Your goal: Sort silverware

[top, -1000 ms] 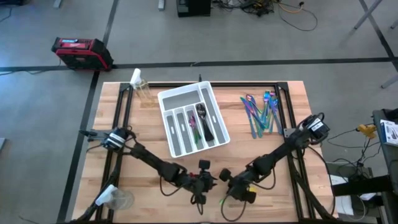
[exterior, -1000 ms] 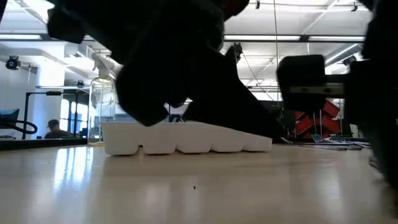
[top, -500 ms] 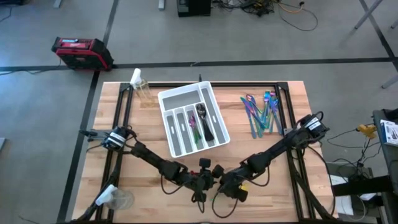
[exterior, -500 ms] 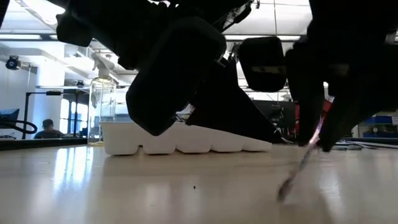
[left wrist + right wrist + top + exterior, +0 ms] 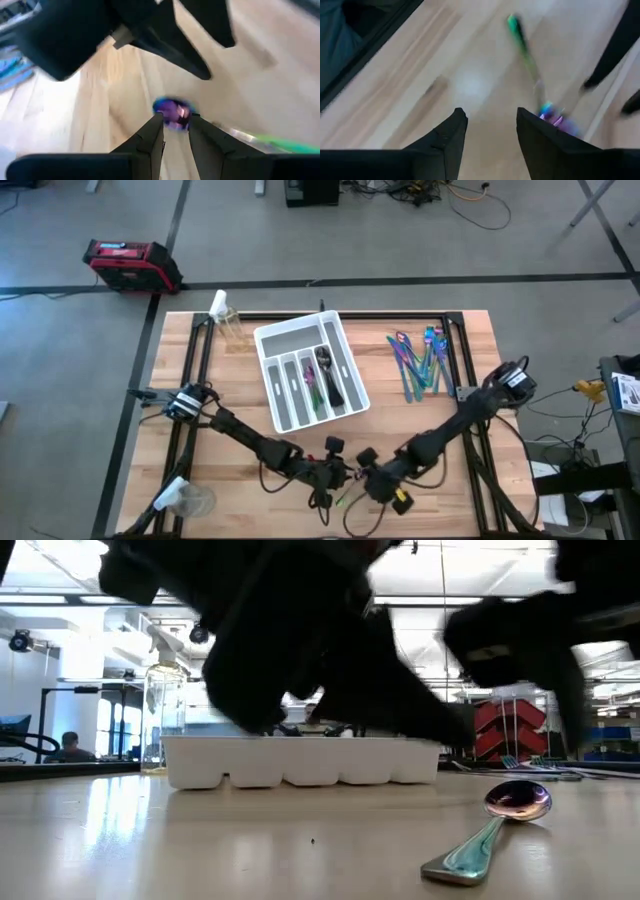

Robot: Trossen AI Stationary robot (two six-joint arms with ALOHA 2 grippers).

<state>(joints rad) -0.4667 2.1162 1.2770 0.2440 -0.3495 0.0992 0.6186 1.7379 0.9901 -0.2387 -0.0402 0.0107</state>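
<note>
- Mid-table, white tray (image 5: 283, 335) holds a few dark and purple pieces (image 5: 322, 376).
- Spoon (image 5: 492, 830) lies flat; left gripper (image 5: 175, 131) narrow above its bowl, right gripper (image 5: 490, 127) wide, empty.

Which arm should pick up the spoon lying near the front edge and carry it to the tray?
Probably the left. The left gripper has its fingers above the spoon bowl, while the right gripper is open over bare wood with the spoon beyond it. The tray also lies nearer the left arm's side.
</note>
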